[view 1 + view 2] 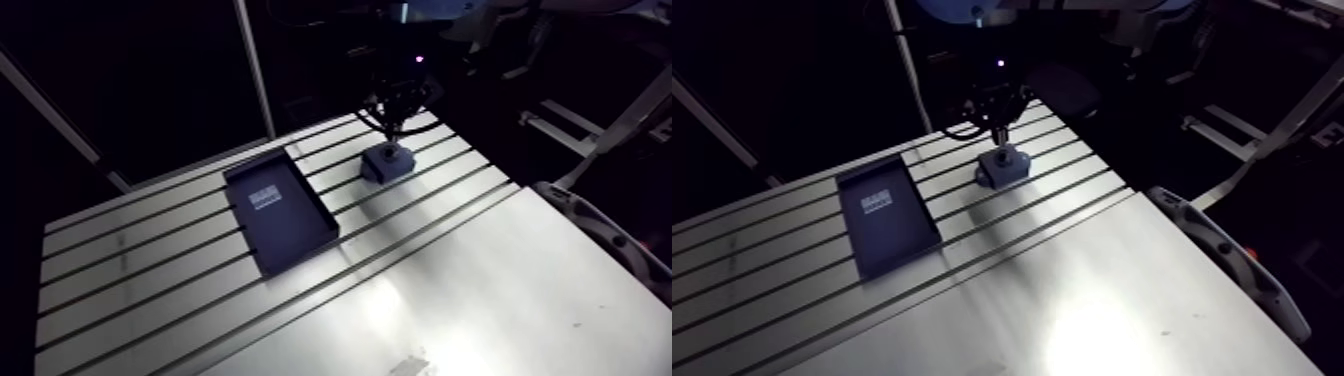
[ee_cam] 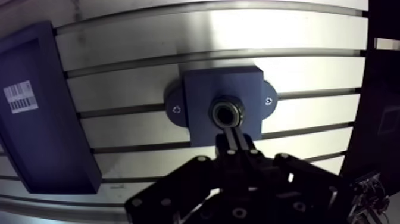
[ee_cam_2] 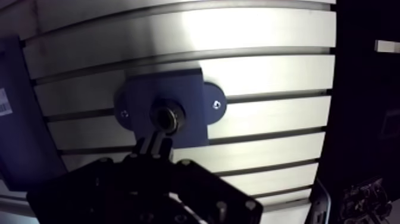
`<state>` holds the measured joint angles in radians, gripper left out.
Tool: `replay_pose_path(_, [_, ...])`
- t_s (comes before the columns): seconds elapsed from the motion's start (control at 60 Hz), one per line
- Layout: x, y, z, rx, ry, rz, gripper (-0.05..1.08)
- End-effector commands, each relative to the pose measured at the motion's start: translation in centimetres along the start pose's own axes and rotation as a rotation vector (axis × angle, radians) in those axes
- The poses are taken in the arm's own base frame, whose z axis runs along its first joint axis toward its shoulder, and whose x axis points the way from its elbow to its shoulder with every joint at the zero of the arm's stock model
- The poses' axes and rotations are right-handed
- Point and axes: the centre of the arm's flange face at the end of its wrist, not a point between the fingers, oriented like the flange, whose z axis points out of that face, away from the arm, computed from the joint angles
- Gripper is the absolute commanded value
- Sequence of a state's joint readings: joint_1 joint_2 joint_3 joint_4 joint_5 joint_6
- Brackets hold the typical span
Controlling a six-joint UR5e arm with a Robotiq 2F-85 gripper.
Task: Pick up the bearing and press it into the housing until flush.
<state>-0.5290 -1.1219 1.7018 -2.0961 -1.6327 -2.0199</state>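
Arm view: dark blue housing [image 1: 386, 162] on far part of slotted counter [image 1: 480, 270]; flat dark tray [image 1: 285, 215] with white label [image 1: 266, 195] to its left, apart

Wrist view: bearing [image 2: 227, 112] sits in housing's hole, metal ring showing; fingers [image 2: 228, 140] pressed together, tips touching bearing's near edge, pinching nothing

The black gripper [image 2: 230, 133] has two slim fingers [image 2: 223, 142] on broad linkage bars [image 2: 178, 184] dotted with round silver screws [image 2: 201, 159], under a small violet light [image 1: 418, 59].
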Motion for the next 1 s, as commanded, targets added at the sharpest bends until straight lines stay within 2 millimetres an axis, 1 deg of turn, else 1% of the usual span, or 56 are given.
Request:
replay_pose_path(0.017, [0.3,0.1,0.7,-0.001,0.007,0.000,0.96])
replay_pose_path(0.167, [0.3,0.2,1.0,0.000,0.007,0.001,0.96])
replay_pose_path(0.333, [0.5,0.2,1.9,0.005,-0.004,0.000,0.96])
replay_pose_path(0.6, [0.5,0.2,1.9,0.009,-0.004,-0.001,0.96])
replay_pose_path(0.717, [0.4,0.1,2.1,0.009,-0.008,-0.001,0.96])
replay_pose_path(0.8, [0.5,0.1,2.7,0.011,-0.015,-0.001,0.96])
replay_pose_path(1.0, [0.5,0.1,2.7,0.011,-0.015,-0.002,0.96])
